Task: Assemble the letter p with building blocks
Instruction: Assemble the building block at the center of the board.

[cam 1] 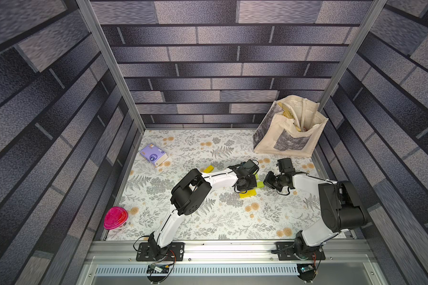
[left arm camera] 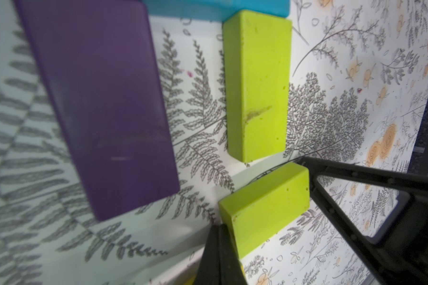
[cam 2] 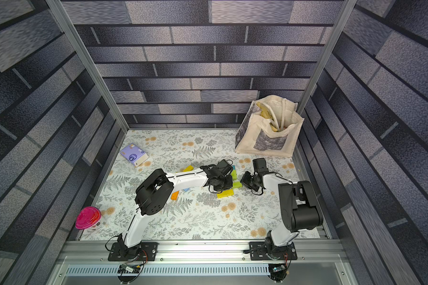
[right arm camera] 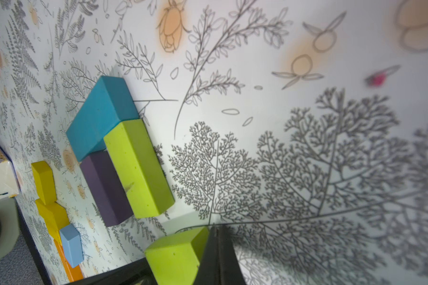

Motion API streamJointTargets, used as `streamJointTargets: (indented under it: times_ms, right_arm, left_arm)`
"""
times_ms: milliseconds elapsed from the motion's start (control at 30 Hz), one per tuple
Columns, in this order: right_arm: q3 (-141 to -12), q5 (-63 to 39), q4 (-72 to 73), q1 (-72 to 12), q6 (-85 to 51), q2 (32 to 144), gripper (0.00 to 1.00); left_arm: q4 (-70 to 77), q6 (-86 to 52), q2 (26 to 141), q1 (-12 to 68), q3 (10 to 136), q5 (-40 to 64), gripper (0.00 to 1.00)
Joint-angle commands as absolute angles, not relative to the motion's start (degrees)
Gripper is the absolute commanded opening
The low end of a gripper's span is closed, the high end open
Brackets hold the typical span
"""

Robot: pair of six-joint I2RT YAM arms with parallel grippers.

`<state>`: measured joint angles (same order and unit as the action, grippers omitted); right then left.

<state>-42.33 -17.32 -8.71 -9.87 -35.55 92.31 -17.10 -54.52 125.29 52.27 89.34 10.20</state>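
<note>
Lying close: 2 lime blks (right arm camera: 139, 170) (right arm camera: 176, 256), 1 purple blk (right arm camera: 104, 187), 1 teal blk (right arm camera: 99, 116).

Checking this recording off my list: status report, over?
Left gripper and right gripper shut, empty. Short lime block between their tips, apart from long lime block. Nothing in the way.

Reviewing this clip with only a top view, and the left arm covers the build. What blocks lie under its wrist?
Observer: A purple block lies there, with a gap between it and a long lime block.
Operator: Anything capping them?
Observer: A teal block lies across the long lime block's end, touching it.
Operator: And the claws?
Observer: The left claw and the right claw are both shut, on opposite sides of a short lime block.
</note>
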Motion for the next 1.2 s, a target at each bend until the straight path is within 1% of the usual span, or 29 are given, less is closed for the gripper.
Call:
streamJointTargets:
  times_ms: [0,400,1167]
  right_arm:
    - [-41.5,-20.2,-12.4,-12.4,-36.4,95.6,0.00]
    - [-38.8,-20.2,-9.4,-13.5,-38.4,96.5,0.00]
    - [-36.3,-18.6,-10.2,-13.7,-39.2,96.1,0.00]
  left_arm:
    - [-15.7,-55.2,124.1,52.2,87.0,10.2,0.00]
    - [-15.2,-55.2,123.8,51.5,86.2,10.3,0.00]
    - [-13.6,-54.1,120.9,50.1,83.4,9.0,0.00]
